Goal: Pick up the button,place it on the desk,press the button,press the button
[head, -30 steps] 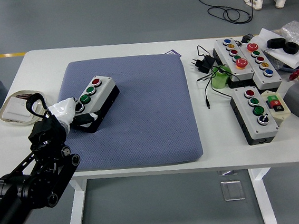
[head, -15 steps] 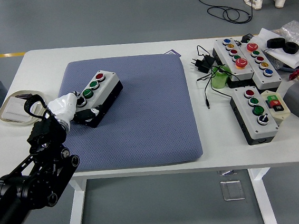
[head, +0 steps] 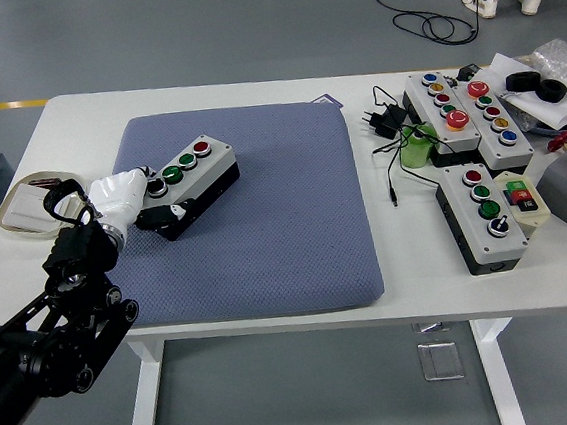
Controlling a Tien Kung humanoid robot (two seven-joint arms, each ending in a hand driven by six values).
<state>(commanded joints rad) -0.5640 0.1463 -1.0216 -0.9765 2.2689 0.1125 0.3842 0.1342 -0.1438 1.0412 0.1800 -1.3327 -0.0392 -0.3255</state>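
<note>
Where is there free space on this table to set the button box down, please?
The blue mat is bare right of the button box held by the left hand. The table's right end is crowded with control boxes and cables.

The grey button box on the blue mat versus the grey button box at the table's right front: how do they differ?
The grey button box on the blue mat is gripped at its near end by the left hand and lies diagonally. The grey button box at the table's right front rests untouched on the bare white table, lying nearly front to back. Both carry red and green buttons in a row.

Robotics lab: white table (head: pixel 274 319) strewn with button boxes (head: pixel 480 216), cables (head: pixel 397 141).
</note>
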